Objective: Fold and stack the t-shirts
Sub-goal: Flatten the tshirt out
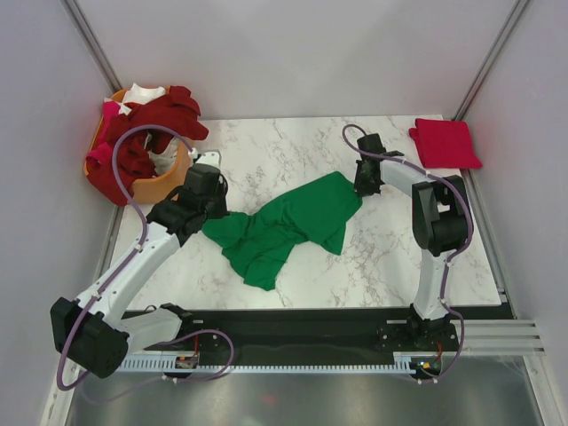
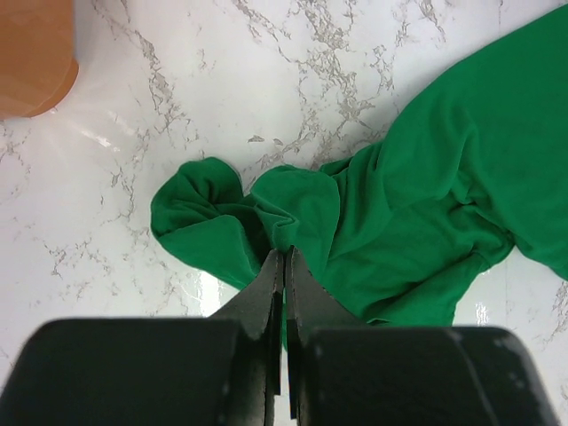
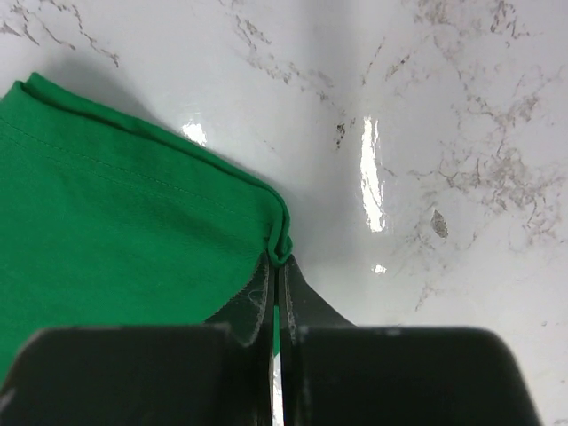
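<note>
A bright green t-shirt [image 1: 288, 224] lies crumpled and stretched across the middle of the marble table. My left gripper [image 1: 210, 206] is shut on its left end; in the left wrist view the fingertips [image 2: 284, 257] pinch a fold of green cloth [image 2: 399, 213]. My right gripper [image 1: 365, 182] is shut on the shirt's far right corner, and the right wrist view shows the hemmed corner [image 3: 282, 248] bunched between the tips. A folded bright red t-shirt [image 1: 444, 142] lies at the far right corner. Dark red, white and pink shirts [image 1: 151, 120] are heaped in the orange basket.
The orange basket [image 1: 164, 186] stands at the far left beside my left arm, and its wall shows in the left wrist view [image 2: 35, 53]. Grey walls close in the table on three sides. A black strip with the arm bases runs along the near edge.
</note>
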Robot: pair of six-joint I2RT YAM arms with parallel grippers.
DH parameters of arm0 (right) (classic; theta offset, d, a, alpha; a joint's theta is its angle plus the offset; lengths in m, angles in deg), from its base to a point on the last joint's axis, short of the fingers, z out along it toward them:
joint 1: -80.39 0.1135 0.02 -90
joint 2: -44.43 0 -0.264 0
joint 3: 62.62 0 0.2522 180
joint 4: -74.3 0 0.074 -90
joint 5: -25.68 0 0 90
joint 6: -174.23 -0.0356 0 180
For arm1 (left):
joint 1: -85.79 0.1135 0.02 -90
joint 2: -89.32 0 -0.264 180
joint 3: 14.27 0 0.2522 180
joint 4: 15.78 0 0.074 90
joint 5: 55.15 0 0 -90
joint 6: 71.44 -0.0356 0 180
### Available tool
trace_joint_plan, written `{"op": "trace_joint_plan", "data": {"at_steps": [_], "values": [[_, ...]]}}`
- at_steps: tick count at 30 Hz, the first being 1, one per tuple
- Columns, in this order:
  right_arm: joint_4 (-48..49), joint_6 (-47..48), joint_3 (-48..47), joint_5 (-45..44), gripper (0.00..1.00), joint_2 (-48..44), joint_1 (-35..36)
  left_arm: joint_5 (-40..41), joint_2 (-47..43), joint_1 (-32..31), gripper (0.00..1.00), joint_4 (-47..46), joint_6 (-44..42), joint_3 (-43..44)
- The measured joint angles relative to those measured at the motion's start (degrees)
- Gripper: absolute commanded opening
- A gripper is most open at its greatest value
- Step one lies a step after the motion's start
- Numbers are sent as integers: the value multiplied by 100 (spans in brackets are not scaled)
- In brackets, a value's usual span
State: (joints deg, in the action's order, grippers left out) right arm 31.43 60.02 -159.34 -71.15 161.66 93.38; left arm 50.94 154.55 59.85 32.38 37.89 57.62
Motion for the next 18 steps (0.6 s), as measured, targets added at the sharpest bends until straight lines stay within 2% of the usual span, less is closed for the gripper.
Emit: {"op": "trace_joint_plan", "data": {"at_steps": [5,10,14,18], "values": [[-612,48,-557,229,0,-26,-42,44,219,15,2,92,-109,481],[-1408,184,-2173,339,0,-527,-111,256,647,22,2,426,-334,2422],[-1674,219,-2514,280,0,-2006,-345,457,719,22,2,522,-520,3875],[-1620,127,-1440,9,1,-3980,-918,656,413,22,2,557,-599,4271]]}}
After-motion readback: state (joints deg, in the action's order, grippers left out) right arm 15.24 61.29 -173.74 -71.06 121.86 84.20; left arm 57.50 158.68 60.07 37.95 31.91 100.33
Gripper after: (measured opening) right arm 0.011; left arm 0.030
